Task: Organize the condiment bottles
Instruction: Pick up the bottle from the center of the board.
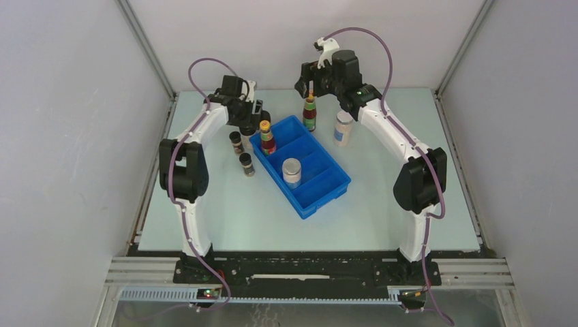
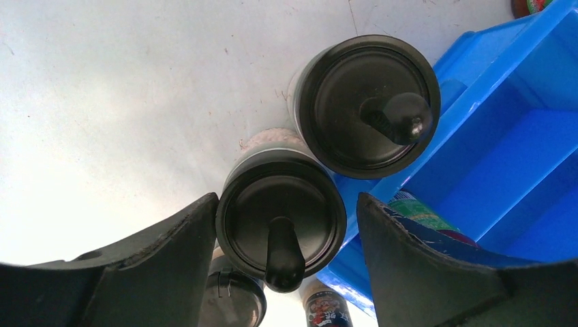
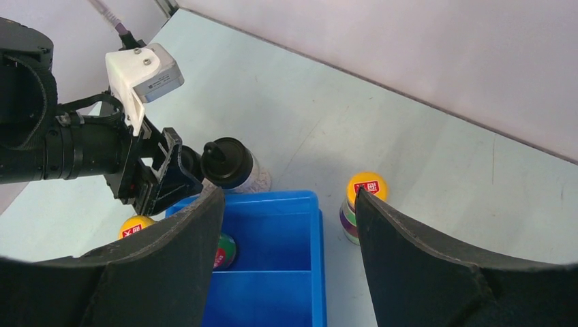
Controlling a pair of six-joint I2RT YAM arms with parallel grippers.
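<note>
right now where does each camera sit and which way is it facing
Top external: above and behind the arm bases, facing down on the table; the left arm and right arm both show.
Left wrist: on the left arm, facing almost straight down; the left pincer straddles a black-lidded jar.
Right wrist: on the right arm, facing down and across toward the left arm; the right pincer frames the bottom.
Shared: all three show the blue tray.

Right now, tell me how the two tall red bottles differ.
The left red bottle stands inside the blue tray; the right red bottle stands on the table outside it. The left bottle neighbours black-lidded jars; the right bottle neighbours a pale jar. Both are upright, yellow-capped.
</note>
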